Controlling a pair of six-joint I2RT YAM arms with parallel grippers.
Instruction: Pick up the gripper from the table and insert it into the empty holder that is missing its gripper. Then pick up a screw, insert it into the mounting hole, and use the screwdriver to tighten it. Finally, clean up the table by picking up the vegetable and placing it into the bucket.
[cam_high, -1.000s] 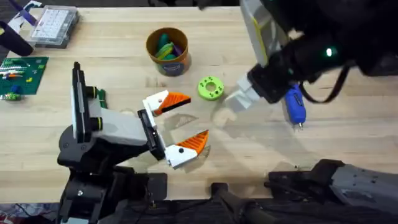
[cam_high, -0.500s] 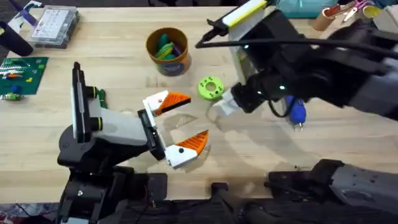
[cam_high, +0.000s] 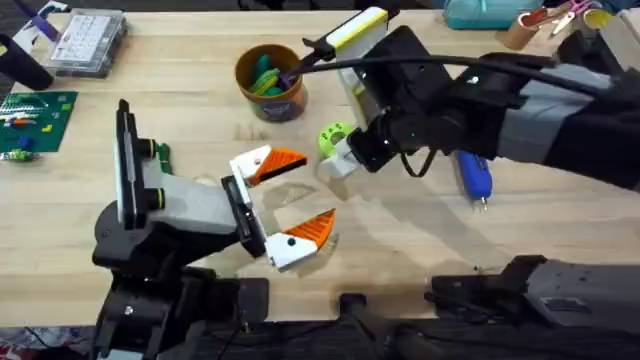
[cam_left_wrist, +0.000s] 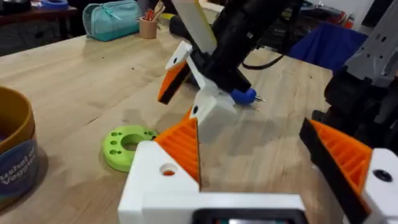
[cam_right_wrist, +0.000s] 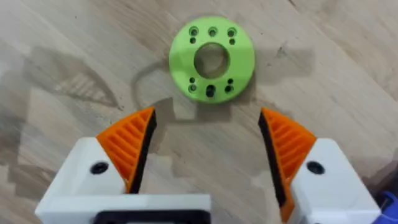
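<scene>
From overhead, the green ring lies on the table (cam_high: 200, 90) just beside the bucket (cam_high: 269, 82), with the right gripper (cam_high: 340, 160) over its near edge and the left gripper (cam_high: 290, 200) wide open and empty on the side away from the bucket; the screwdriver (cam_high: 473, 174) lies well beyond the green ring from the bucket. In the left wrist view, the green ring sits flat beside the bucket (cam_left_wrist: 15, 152). In the right wrist view, the right gripper (cam_right_wrist: 208, 152) hangs near the green ring, jaws spread wider than it, holding nothing.
</scene>
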